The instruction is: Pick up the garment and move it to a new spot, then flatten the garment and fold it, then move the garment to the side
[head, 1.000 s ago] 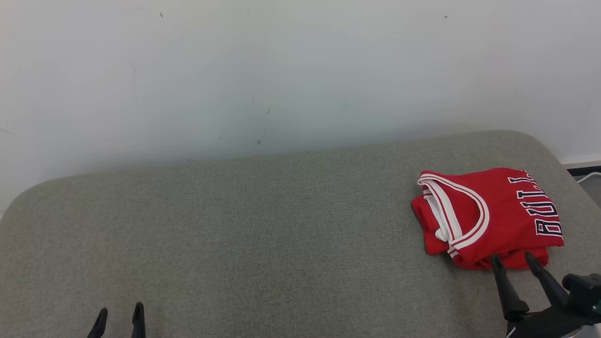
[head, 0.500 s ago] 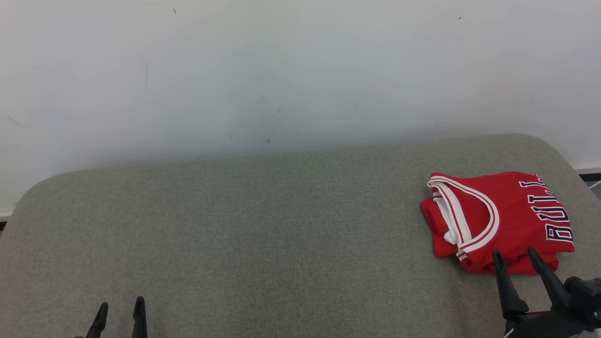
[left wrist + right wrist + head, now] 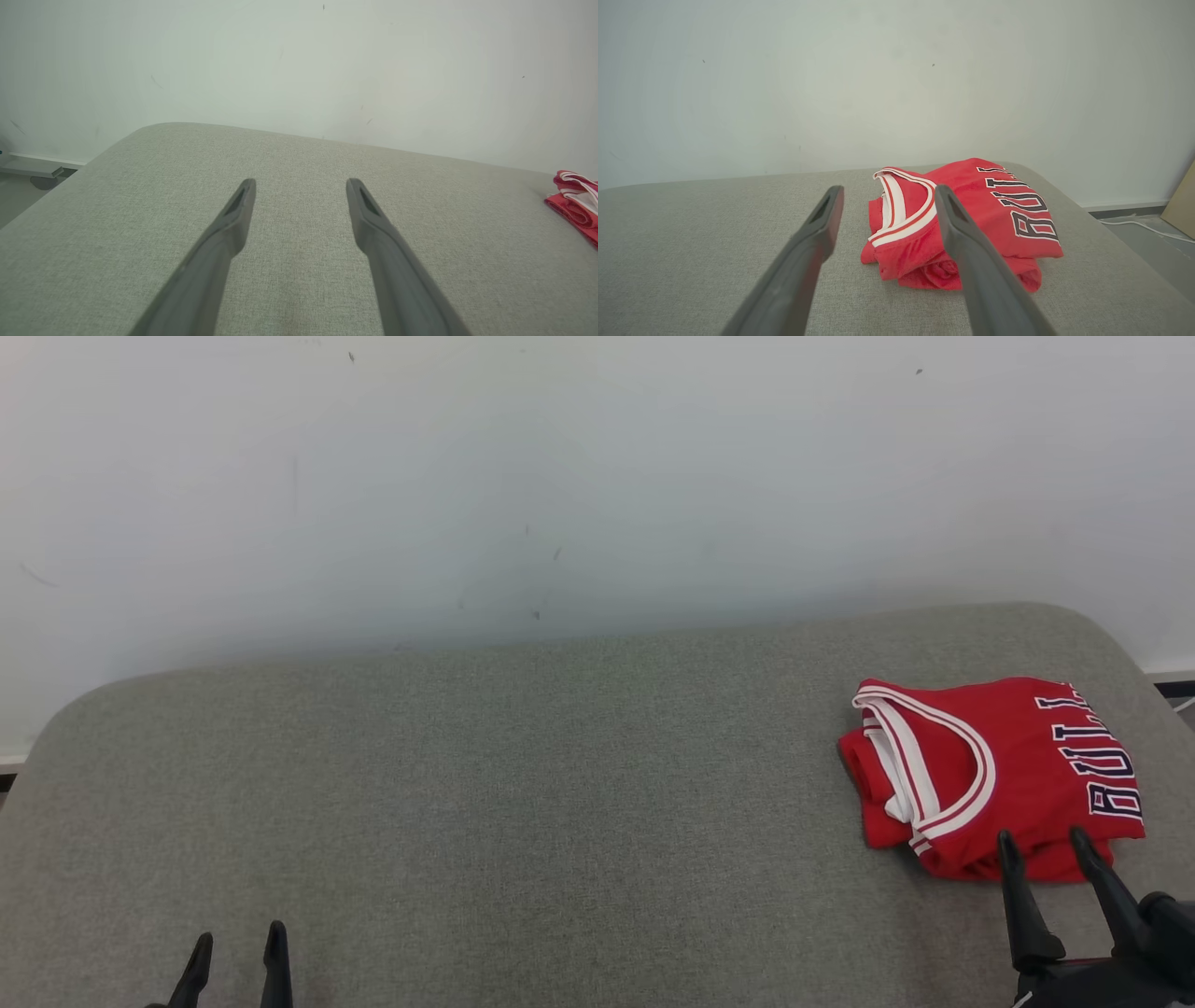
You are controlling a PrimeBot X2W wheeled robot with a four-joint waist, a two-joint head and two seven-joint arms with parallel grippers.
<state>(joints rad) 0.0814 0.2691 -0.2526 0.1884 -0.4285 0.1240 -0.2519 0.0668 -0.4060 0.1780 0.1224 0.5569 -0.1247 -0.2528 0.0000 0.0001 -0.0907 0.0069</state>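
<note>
The garment point(image 3: 999, 770) is a red jersey with white trim and dark lettering, lying folded near the right end of the grey cushioned surface point(image 3: 523, 803). It also shows in the right wrist view point(image 3: 971, 219) and at the right edge of the left wrist view point(image 3: 577, 200). My right gripper point(image 3: 1044, 840) stands open just in front of the garment's near edge, with nothing between its fingers point(image 3: 822, 224). Far to the left, near the front edge, my left gripper point(image 3: 238, 943) is open and empty, its fingers point(image 3: 238, 210) over bare fabric.
A pale wall point(image 3: 560, 476) runs close behind the cushion. The cushion's rounded corners drop off at both ends; floor, a white cable point(image 3: 1139, 226) and a cardboard edge point(image 3: 1181, 205) lie beyond the right end.
The head camera has shifted a little, so the whole picture moved right and down. The right gripper has drawn slightly right against the garment. Both grippers stay open.
</note>
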